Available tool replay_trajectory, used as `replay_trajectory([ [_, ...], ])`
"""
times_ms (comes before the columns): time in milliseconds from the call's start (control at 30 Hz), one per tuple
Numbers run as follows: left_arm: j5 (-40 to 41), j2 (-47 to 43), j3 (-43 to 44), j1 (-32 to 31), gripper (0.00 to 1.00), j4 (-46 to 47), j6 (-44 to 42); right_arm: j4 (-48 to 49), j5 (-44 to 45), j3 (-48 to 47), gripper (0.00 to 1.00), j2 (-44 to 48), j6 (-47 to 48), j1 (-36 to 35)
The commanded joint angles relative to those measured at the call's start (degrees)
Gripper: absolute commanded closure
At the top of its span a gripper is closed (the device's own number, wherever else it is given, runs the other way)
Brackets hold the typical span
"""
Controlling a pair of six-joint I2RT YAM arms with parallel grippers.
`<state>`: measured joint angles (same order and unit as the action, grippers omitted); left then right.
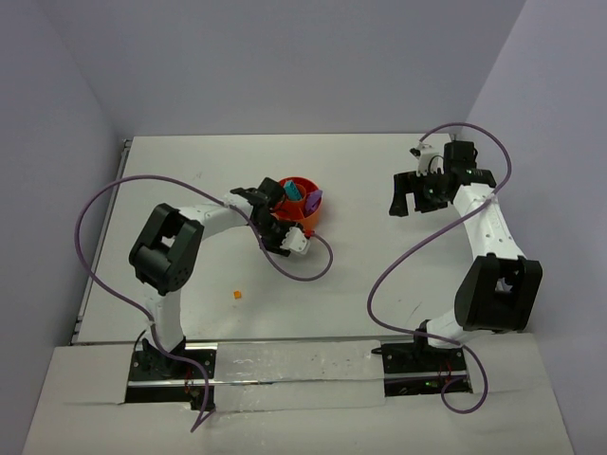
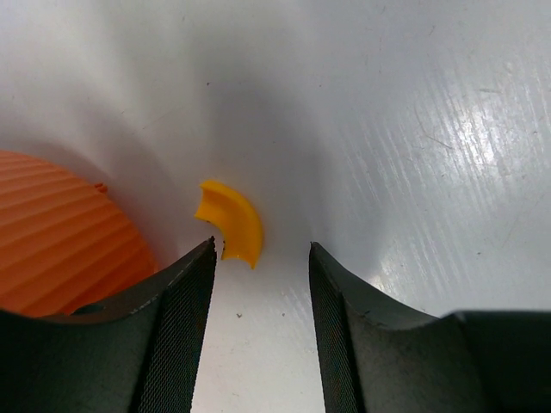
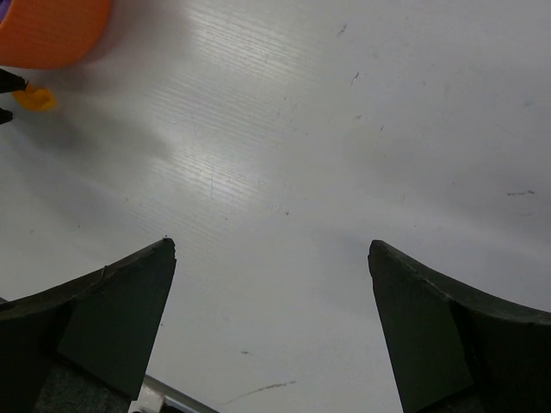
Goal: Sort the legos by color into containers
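The orange bowl (image 1: 302, 210) stands mid-table with a teal brick (image 1: 292, 192) and a purple block (image 1: 314, 201) inside. My left gripper (image 1: 252, 197) sits low at the bowl's near side. In the left wrist view its jaws (image 2: 262, 246) stand partly open, the near end of a curved yellow-orange lego between them. The lego (image 2: 231, 222) lies beside the bowl's ribbed wall (image 2: 52, 232). My right gripper (image 1: 410, 194) hangs wide open and empty (image 3: 271, 246) far to the right. Its view catches the bowl (image 3: 52, 30) and the curved lego (image 3: 36, 99) at top left.
A tiny orange lego (image 1: 238, 295) lies alone on the table nearer the arm bases. A purple cable (image 1: 303, 275) loops from the left arm over the table below the bowl. Walls close the table at the back and sides.
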<state>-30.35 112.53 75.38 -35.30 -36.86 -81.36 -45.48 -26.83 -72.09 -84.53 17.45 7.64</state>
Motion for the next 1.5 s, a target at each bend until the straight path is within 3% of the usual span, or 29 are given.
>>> replay_trajectory([
  [0,0.72,0.76,1.57,-1.07,0.46,-3.74,-3.39,1.01,-0.63,-2.83,0.0,-0.59,0.35,0.75],
  [567,2.05,-2.04,-0.76,-2.49,0.54,-5.76,-4.95,1.01,-1.29,-4.02,0.0,-1.61,0.39,0.89],
  [1100,4.42,-4.63,-3.16,-5.67,0.63,-8.41,0.72,0.84,-2.19,-4.64,0.0,-2.24,0.67,0.89],
  [1467,5.74,-4.33,-5.6,-6.36,0.6,-6.27,5.4,0.72,-2.97,-6.22,0.01,-3.66,0.6,0.89],
])
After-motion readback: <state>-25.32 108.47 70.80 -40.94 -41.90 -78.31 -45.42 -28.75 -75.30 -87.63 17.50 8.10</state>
